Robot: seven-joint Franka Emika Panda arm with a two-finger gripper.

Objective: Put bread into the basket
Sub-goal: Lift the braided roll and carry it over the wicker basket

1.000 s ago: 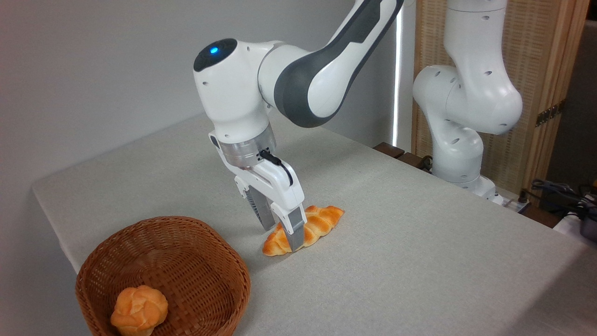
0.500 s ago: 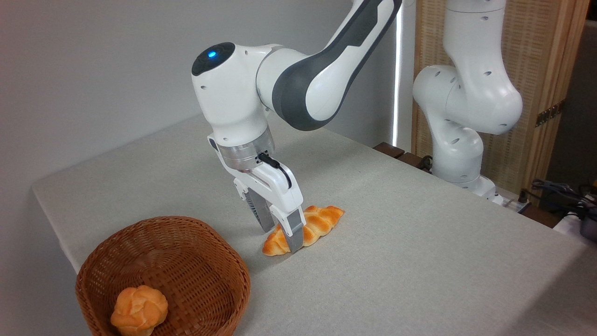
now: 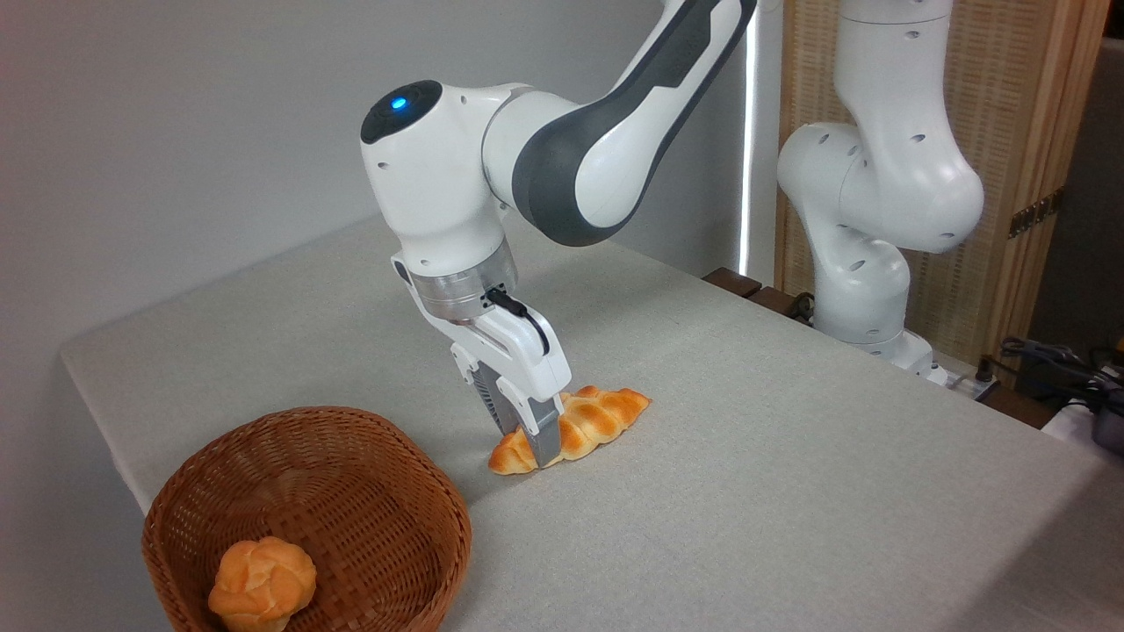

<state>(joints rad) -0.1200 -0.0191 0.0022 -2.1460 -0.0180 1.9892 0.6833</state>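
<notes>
The braided loaf [image 3: 587, 423] lies on the grey tablecloth [image 3: 746, 456], just right of the wicker basket [image 3: 307, 518] and apart from its rim, and from my screen I see the gripper [image 3: 527, 443] down over its left half with both fingers pinched in against its sides. The loaf's left tip pokes out past the fingers, its right end points away toward the arm's base. In the basket sits a small round knotted bun [image 3: 262, 584], near the front wall.
</notes>
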